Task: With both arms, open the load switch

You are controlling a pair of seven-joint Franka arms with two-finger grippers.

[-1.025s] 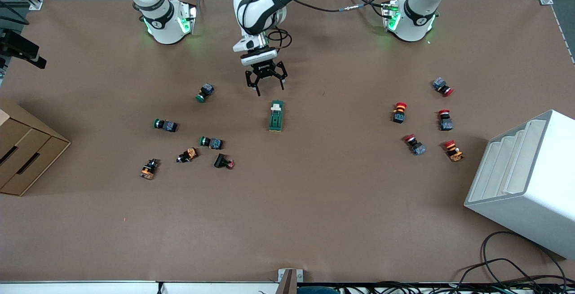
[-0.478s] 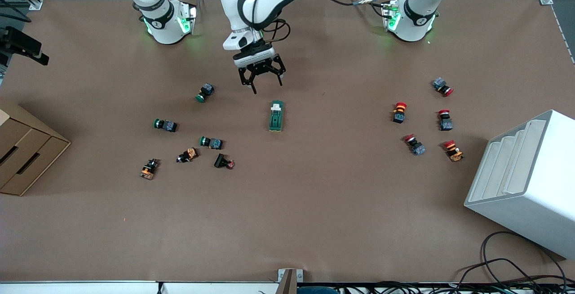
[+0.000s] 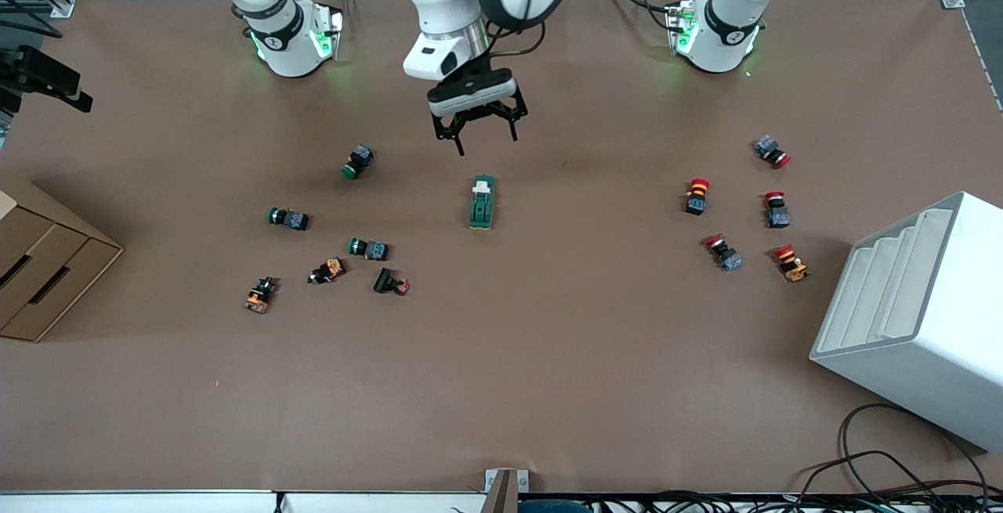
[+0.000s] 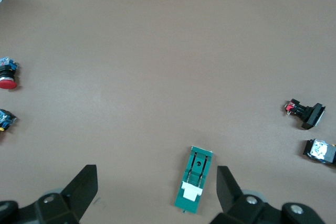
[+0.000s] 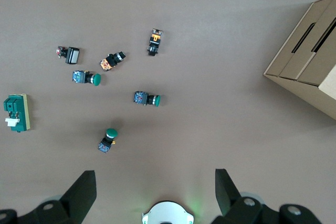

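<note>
**Left gripper rising away from load switch; contact not yet made**

Left gripper [image 3: 476,131] rises over bare table [image 3: 548,356] with fingers spread wide and nothing between them. Load switch [image 3: 481,202] lies flat just ahead of its fingertips, toward the front camera, untouched. Right gripper [image 5: 155,192] is up over its own base, fingers likewise apart; that arm waits.

Recommended approach: bring the left gripper directly over the green body and lower squarely, closing across the narrow width so the block cannot skid.

Orientation: long axis runs from the gripper toward the front camera. White sliding piece [image 4: 191,192] sits at the end nearest the gripper.
</note>
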